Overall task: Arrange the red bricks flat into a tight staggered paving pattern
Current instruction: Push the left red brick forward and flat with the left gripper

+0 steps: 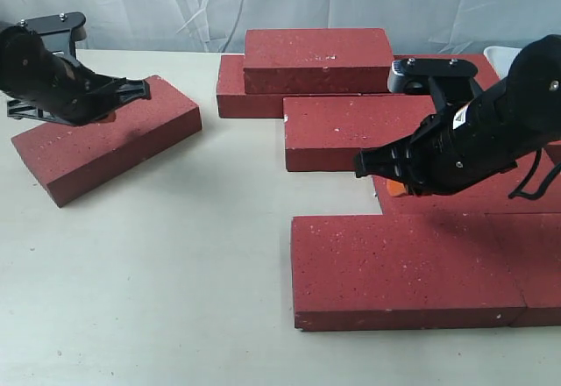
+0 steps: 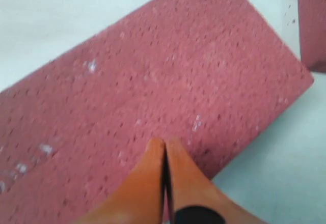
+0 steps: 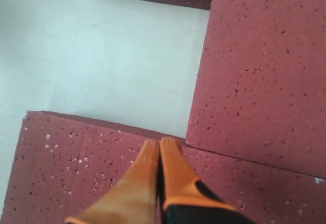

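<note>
1. The paved group (image 1: 403, 268) lies flat and staggered under the right gripper (image 3: 159, 143), with an unfilled gap just ahead of its tips.
2. The loose brick (image 1: 105, 140) sits skewed under the left gripper (image 2: 164, 142), unplaced.
3. The stacked brick (image 1: 317, 57), beyond the right gripper, needs laying.
4. Both grippers are pinched closed and empty.

We note the red bricks (image 1: 403, 268) dark red, flecked with pale specks; the table (image 1: 175, 298) cream; fingertips (image 3: 145, 169) orange.
</note>
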`<state>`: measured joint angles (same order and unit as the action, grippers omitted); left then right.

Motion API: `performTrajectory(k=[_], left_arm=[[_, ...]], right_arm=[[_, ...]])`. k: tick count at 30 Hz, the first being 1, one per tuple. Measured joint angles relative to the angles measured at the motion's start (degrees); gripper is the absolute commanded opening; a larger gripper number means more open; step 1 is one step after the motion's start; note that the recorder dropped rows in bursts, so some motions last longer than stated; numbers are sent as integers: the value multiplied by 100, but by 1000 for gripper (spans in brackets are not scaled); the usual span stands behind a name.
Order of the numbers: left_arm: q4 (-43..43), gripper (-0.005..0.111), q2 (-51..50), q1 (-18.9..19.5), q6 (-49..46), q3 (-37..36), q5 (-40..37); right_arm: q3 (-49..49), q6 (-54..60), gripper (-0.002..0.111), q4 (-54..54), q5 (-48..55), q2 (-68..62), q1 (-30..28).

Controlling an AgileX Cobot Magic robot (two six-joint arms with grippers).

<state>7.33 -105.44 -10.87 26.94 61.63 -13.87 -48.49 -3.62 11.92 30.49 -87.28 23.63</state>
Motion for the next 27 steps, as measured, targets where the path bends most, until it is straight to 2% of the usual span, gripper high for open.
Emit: performTrajectory(k=[6, 19, 21, 27], left_arm=[[0, 0, -559, -1, 0, 474, 353], [0, 0, -788, -1, -30, 717, -661], [-56, 0, -766, -1, -228, 739, -882], [-959, 0, -679, -1, -1735, 790, -1506]], right_arm=[[0, 0, -1, 20, 0, 0, 0], [0, 0, -1, 20, 0, 0, 0], [0, 0, -1, 20, 0, 0, 0], [0, 11, -1, 30, 0, 0, 0]])
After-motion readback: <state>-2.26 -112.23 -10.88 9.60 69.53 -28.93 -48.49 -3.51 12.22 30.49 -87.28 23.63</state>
